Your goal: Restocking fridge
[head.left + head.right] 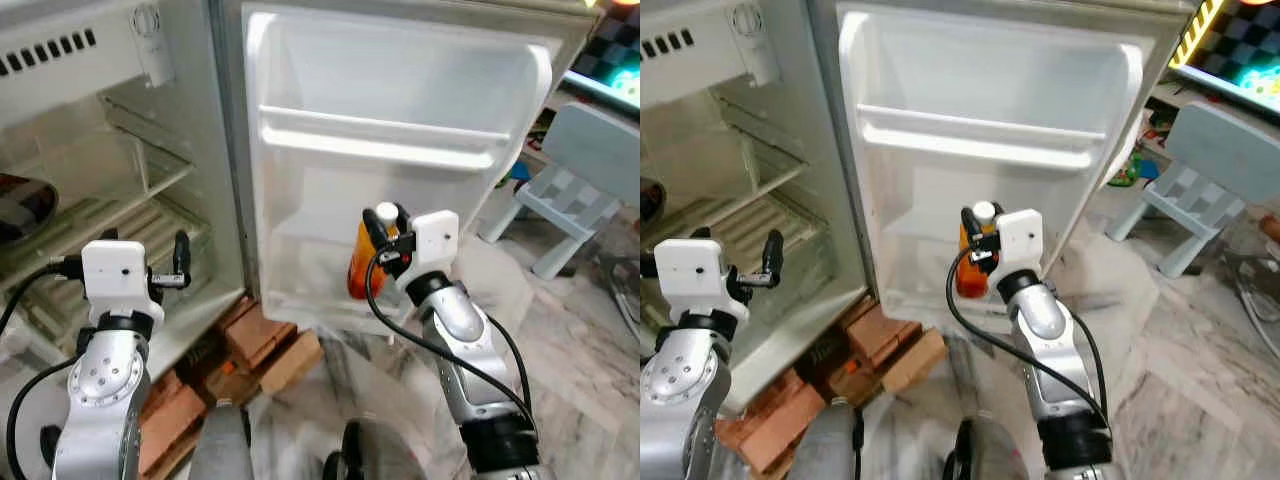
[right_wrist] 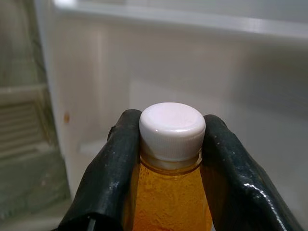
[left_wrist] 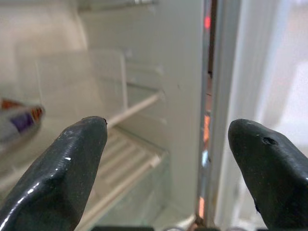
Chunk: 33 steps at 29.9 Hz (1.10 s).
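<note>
- Open fridge door (image 1: 400,100) stands before us.
- Our right gripper (image 1: 385,235) squeezes the orange bottle (image 1: 360,265); it could slip and drop.
- Our left gripper (image 1: 180,262) waits with fingers wide apart.

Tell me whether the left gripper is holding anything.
No: the left gripper has its two black fingers spread wide apart with just the fridge interior visible between them.

My right arm (image 1: 455,330) is raised and reaching forward, right gripper (image 1: 385,232) clamped, fingers (image 2: 118,163) pressing both sides of what it holds. My left arm (image 1: 105,385) is raised too, left gripper (image 1: 170,265) level, fingers (image 3: 72,159) spread wide, nothing between them.
</note>
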### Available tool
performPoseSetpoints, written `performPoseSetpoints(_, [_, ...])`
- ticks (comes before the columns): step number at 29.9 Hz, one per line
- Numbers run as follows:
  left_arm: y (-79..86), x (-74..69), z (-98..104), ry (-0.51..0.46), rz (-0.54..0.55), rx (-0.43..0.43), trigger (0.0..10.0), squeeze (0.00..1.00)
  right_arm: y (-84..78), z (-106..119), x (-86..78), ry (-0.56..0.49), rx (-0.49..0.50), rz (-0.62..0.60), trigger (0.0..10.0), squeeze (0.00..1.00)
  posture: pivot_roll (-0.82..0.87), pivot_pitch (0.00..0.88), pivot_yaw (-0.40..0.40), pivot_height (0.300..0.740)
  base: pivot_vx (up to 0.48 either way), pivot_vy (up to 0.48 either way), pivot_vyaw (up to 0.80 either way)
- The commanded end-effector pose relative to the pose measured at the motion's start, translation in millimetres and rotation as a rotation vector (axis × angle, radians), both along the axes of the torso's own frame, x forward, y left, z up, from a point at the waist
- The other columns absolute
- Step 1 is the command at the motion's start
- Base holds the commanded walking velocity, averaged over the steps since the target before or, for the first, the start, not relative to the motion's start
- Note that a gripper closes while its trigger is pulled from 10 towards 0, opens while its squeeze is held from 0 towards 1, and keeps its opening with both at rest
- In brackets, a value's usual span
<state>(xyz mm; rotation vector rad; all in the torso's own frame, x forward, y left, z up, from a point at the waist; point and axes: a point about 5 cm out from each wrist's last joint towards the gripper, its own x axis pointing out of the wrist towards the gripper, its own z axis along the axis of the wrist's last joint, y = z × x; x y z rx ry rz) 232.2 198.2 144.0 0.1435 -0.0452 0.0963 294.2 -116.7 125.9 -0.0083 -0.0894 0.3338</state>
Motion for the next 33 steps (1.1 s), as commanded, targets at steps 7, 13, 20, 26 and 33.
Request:
performPoseSetpoints(7, [-7.3, 1.1, 2.0, -0.001, -0.029, -0.008, 10.0, 0.0, -8.5, 7.4, 2.5, -0.037, -0.006, -0.031, 10.0, 0.0, 0.16, 0.077, -0.109, 0.626, 0.0, 0.0, 0.0])
performPoseSetpoints(13, [-6.2, 1.5, 3.0, -0.006, -0.041, 0.0, 10.0, 0.0, -8.6, 9.8, 5.3, -0.048, -0.006, -0.036, 10.0, 0.0, 0.16, 0.076, -0.11, 0.626, 0.0, 0.0, 0.0])
performPoseSetpoints(20, [-4.6, 0.7, 3.0, -0.011, -0.039, 0.0, 10.0, 0.0, -6.0, 9.3, 5.7, -0.052, -0.011, -0.028, 10.0, 0.0, 0.16, 0.081, -0.113, 0.626, 0.245, 0.153, 0.0])
performPoseSetpoints(26, [-7.0, 1.2, 2.2, -0.01, -0.05, -0.004, 10.0, 0.0, -5.2, 10.1, 5.7, -0.057, -0.014, -0.021, 10.0, 0.0, 0.15, 0.085, -0.112, 0.626, 0.394, 0.273, 0.0])
performPoseSetpoints(33, [-8.3, 1.9, 2.3, -0.011, -0.055, -0.002, 10.0, 0.0, -4.1, 9.4, 4.0, -0.058, -0.017, -0.014, 10.0, 0.0, 0.15, 0.087, -0.112, 0.626, 0.393, 0.275, 0.0])
